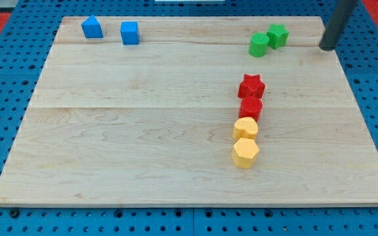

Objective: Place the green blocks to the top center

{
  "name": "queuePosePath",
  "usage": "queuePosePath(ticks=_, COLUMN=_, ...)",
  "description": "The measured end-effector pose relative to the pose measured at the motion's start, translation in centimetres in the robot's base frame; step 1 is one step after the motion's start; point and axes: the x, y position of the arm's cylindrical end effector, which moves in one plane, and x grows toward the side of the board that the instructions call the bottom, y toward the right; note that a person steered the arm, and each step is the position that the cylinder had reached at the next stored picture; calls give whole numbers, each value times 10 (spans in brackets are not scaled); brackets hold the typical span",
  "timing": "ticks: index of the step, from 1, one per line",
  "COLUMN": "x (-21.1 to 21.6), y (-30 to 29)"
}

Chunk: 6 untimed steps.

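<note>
A green round block (259,45) and a green star block (278,35) sit touching near the view's top, right of centre, on the wooden board (143,131). My tip (326,47) is to the right of the green blocks, apart from them, near the board's right edge. The rod rises from it to the view's top right.
Two blue blocks (92,27) (130,33) stand at the top left. A red star block (251,86), a red block (251,108), a yellow heart block (245,128) and a yellow hexagon block (245,153) form a column right of centre.
</note>
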Motion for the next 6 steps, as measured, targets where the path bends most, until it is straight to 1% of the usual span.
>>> queuePosePath(ticks=1, x=-18, y=-18)
queuePosePath(ticks=3, x=-19, y=-162)
queuePosePath(ticks=4, x=-7, y=-144)
queuePosePath(ticks=5, x=32, y=-143)
queuePosePath(ticks=6, x=63, y=-196)
